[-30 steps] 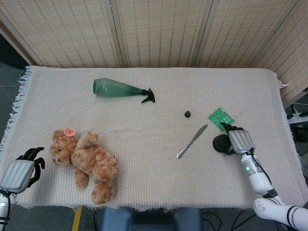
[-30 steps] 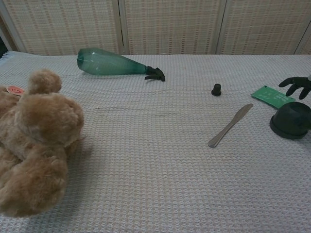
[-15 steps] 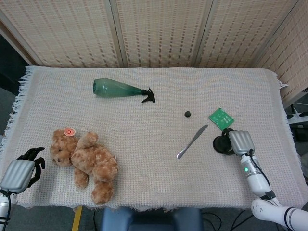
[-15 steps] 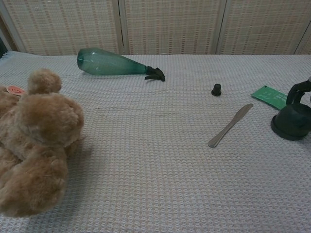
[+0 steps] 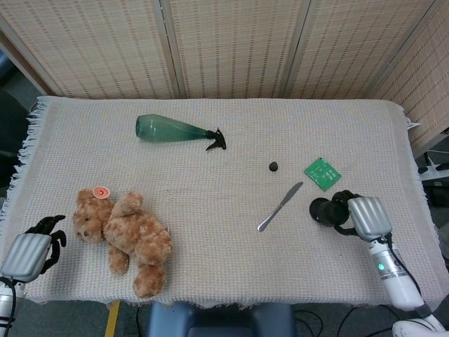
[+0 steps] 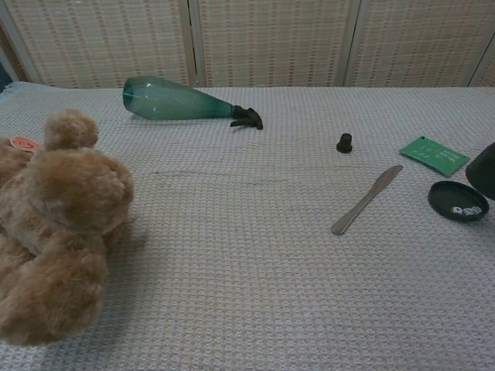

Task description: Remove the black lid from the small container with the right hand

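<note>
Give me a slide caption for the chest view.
Black lid lifted off the small container, beside a knife and green card.

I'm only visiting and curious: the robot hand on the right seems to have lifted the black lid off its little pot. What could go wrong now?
1. The black lid hangs raised in the right robot hand, half out of the chest view. The grip is not clearly visible, so it might slip and fall.
2. The open container sits just below it. A careless move could knock it towards the knife or the green packet.
</note>
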### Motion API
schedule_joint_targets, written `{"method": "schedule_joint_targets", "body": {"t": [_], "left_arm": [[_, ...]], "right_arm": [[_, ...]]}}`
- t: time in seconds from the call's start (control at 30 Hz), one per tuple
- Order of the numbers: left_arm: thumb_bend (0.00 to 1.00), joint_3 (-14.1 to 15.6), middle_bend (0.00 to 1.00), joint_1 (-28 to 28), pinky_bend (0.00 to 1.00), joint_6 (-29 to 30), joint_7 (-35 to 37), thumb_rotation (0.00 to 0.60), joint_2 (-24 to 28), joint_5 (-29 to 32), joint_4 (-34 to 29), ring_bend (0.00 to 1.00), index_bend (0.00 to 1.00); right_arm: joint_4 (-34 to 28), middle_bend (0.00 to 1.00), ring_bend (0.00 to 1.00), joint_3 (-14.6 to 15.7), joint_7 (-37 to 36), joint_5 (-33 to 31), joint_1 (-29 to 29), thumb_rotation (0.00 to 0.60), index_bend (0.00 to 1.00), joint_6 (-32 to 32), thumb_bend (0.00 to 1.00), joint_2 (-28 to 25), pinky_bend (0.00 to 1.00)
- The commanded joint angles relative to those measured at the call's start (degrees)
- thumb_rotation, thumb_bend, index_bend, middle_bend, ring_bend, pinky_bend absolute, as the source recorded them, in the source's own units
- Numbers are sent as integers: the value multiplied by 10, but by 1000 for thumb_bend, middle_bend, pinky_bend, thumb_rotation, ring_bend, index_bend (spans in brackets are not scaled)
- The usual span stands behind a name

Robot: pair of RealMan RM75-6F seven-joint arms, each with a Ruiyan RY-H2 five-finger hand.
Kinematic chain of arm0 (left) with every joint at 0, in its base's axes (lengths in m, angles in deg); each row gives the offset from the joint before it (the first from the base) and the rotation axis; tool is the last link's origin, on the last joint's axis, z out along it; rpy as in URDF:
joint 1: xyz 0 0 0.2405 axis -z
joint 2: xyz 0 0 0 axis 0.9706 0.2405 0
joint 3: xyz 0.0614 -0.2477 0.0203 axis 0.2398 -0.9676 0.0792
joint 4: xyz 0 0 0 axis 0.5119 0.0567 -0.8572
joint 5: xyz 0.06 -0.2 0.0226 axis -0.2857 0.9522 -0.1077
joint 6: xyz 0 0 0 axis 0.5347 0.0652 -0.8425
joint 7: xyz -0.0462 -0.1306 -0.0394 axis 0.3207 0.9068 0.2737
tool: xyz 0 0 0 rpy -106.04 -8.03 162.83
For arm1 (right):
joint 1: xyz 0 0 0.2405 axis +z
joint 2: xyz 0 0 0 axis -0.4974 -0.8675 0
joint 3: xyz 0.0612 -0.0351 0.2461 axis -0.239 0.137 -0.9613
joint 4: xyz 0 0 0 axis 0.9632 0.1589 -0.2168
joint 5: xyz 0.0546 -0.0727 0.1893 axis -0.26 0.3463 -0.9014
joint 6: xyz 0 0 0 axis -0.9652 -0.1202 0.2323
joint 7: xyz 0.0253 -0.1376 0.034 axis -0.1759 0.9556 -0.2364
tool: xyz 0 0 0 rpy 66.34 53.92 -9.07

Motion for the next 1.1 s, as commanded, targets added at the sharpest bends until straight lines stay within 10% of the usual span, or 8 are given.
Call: {"method": "schedule_joint_targets", "body": {"t": [0.03,0.37,0.57,0.7,0.83,1.1], "left_arm": [[764,0,169,0,431,1,-1,600,-1,-1,0,167,562],[766,0,169,0,432,-1,-2,600,-1,0,0,167,562],[765,0,169,0,431,1,0,600,0,0,0,167,559],[765,1,169,-1,431,1,0,600,0,-1,0,167,560],[765,1,169,-1,431,2,0,600,0,-2,0,167,560],[765,1,170,0,431,0,1,600,-1,-1,2,166,562]], "right_arm": [[-29,425,509,29,31,0,-24,600,469,-1,88,-38,645],[2,422,470,42,65,-44,-24,600,437,58,88,-29,638],[-1,271,258,51,74,-46,-22,600,247,82,88,-38,582],[-15,108,77,56,63,-32,-26,600,57,83,87,-55,367],[-28,3,0,57,26,7,-46,600,0,47,87,-70,191],[-9,0,0,37,-41,80,-121,600,0,-121,87,-48,177]]}}
